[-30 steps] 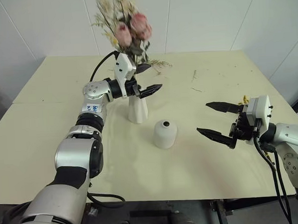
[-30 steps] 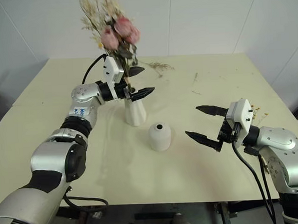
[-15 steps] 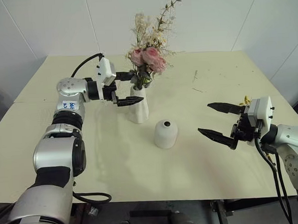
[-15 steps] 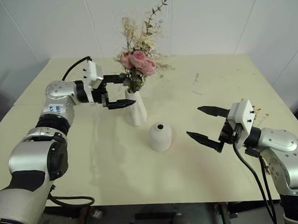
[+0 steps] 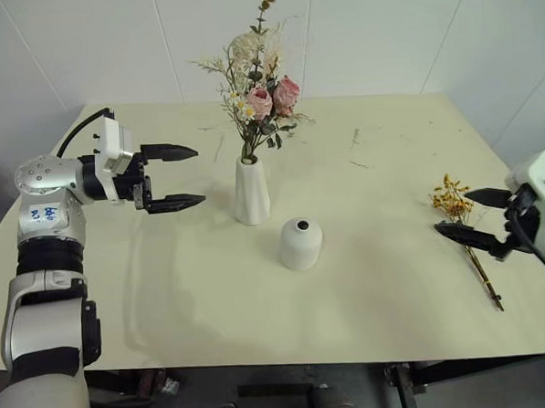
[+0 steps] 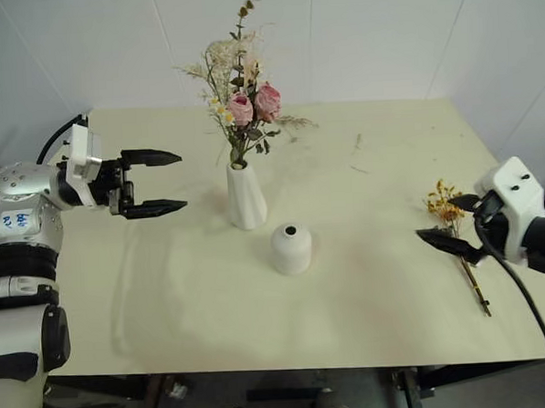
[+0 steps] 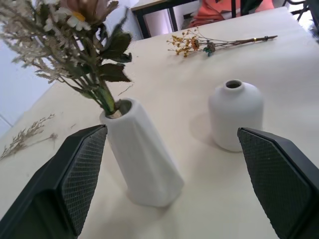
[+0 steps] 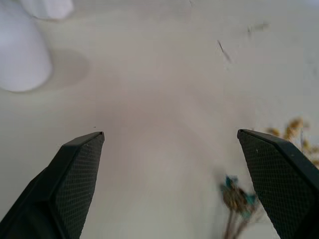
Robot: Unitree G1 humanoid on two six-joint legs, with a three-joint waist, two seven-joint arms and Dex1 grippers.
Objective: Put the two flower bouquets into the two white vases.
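Half complete: the rose bouquet (image 5: 260,104) stood in the tall cone vase (image 5: 251,192), the yellow-blossom bouquet (image 5: 466,230) lay on the desk (image 5: 368,281) beside the wide-open, empty right tool (image 5: 479,218), the dome vase (image 5: 301,244) remained unfilled, and the left tool (image 5: 172,178) was open, empty

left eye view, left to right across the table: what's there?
left gripper, open → tall white vase holding the pink rose bouquet → short round vase, empty → yellow-orange blossom bouquet lying flat on the table → right gripper, open, at that bouquet's blossom end.
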